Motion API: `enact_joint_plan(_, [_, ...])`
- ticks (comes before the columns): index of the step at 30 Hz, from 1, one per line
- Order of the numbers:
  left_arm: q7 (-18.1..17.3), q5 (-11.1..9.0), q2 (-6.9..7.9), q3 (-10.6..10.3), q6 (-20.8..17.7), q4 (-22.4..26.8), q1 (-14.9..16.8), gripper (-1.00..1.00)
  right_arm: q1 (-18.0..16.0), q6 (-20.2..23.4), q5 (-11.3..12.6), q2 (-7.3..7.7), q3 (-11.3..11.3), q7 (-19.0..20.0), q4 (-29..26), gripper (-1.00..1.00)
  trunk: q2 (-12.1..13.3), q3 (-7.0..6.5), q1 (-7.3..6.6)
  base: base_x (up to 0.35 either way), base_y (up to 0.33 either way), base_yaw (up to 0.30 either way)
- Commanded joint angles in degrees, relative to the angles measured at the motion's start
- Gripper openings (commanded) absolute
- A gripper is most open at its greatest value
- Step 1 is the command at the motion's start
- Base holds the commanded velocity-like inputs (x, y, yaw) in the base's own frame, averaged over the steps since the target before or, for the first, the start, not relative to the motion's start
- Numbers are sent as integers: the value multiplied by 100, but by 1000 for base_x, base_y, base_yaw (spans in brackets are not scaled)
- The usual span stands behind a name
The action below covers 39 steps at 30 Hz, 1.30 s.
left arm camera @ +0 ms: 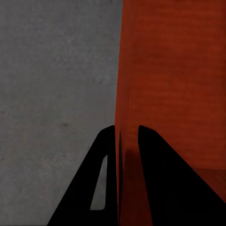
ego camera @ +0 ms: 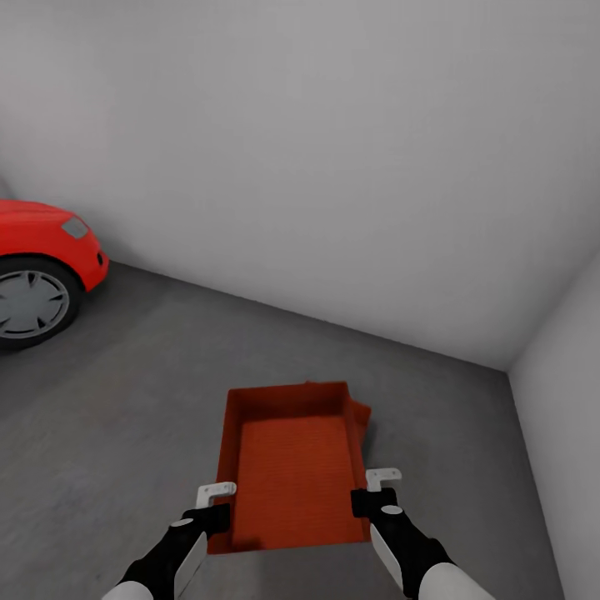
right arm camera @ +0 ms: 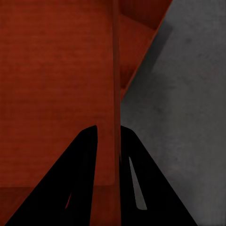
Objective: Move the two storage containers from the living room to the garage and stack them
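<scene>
Two hands pinch the upper storage container (ego camera: 296, 475) by its side walls: the left hand (ego camera: 218, 500) on the left wall, the right hand (ego camera: 377, 492) on the right. It sits over the lower container (right arm camera: 136, 42), whose corner juts beyond, on the garage's grey floor (ego camera: 125, 400). Near the wall (ego camera: 333, 167) stands a red car (ego camera: 42, 258).

We see an orange-red upper storage container (ego camera: 292, 475), open-top, ribbed-bottomed, level; beneath it a second container (ego camera: 360, 417) peeks out, skewed, on the grey concrete floor (ego camera: 125, 400).
</scene>
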<state>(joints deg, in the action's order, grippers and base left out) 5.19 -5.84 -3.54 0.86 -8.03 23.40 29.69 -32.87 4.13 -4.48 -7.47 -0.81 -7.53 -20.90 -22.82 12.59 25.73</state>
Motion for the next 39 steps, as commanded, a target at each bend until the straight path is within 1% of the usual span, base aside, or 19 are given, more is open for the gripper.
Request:
enact_joint_plan(1, [-176, 127, 2, -132, -32, 15, -7, -100, -27, 44, -97, 1, 380, -29, -11, -100, -10, 11, 6, 336, 0, 0])
enact_joint_plan(31, [-176, 127, 2, -130, -32, 15, -7, -100, -27, 44, -97, 3, 381, -29, -11, -100, -10, 11, 6, 324, 0, 0])
enact_joint_plan(39, [-176, 127, 2, -132, -40, 15, -7, -100, -30, 44, -97, 5, 380, -29, -11, -100, -10, 11, 6, 75, 0, 0])
